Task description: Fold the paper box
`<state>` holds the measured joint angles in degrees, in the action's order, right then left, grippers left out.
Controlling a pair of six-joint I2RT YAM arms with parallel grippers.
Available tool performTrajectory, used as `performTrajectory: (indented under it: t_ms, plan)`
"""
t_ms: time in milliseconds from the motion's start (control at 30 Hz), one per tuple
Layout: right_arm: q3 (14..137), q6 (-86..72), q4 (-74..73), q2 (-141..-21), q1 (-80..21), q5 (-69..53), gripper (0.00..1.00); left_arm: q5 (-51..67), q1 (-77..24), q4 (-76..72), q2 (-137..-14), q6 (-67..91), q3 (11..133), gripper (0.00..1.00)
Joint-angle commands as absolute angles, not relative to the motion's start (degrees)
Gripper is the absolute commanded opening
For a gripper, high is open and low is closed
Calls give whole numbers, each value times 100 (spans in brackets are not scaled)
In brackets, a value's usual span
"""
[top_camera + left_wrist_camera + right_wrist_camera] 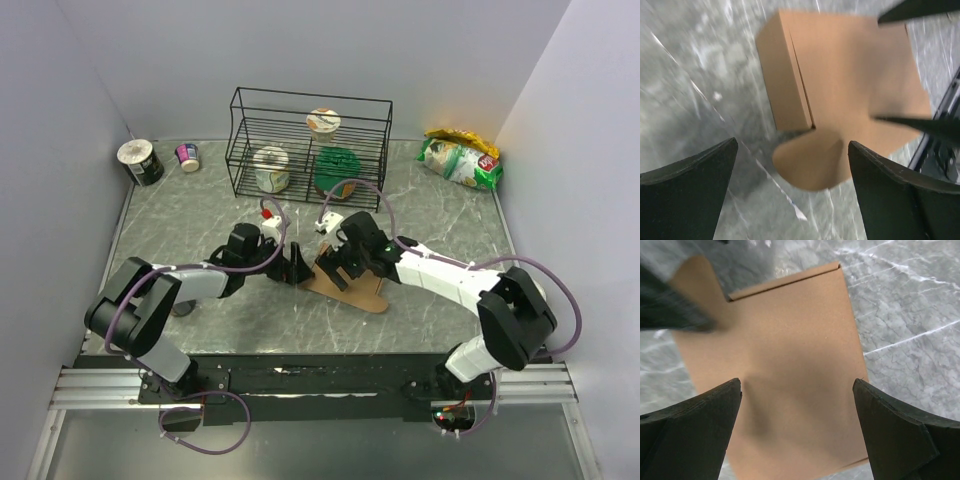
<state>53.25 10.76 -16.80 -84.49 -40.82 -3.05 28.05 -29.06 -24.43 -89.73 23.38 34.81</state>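
Top external, mid-frame: left gripper (298,268) and right gripper (333,274) sit released over the paper box (356,296); I judge pinching a flap near its crease folds cleanest.

My right gripper (796,386) hangs spread wide over the paper box (790,355), its brown panel flat on the marbled table (910,315), a dark blurred shape (670,310) crossing its far left corner.
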Motion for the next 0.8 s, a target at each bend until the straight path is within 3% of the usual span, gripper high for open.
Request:
performTrajectory:
  t_ms: [0,167,533,767]
  plan:
    - [5677,1669,-1556,-8603,-3903,-378,100,3313,-2900,-2891,-8815,2171,3323,97]
    - [5774,1986,-1503,-8894,-3797,-553,100,3217,-2892,-2839,-8886,2092,3296,92]
    - [6029,2180,-1696,-9501,-3639,-853,100,3112,-2900,-2909,-9386,2127,3471,69]
    - [6108,2136,-1854,-9721,-3639,-712,100,2637,-2900,-2909,-9650,2364,3656,65]
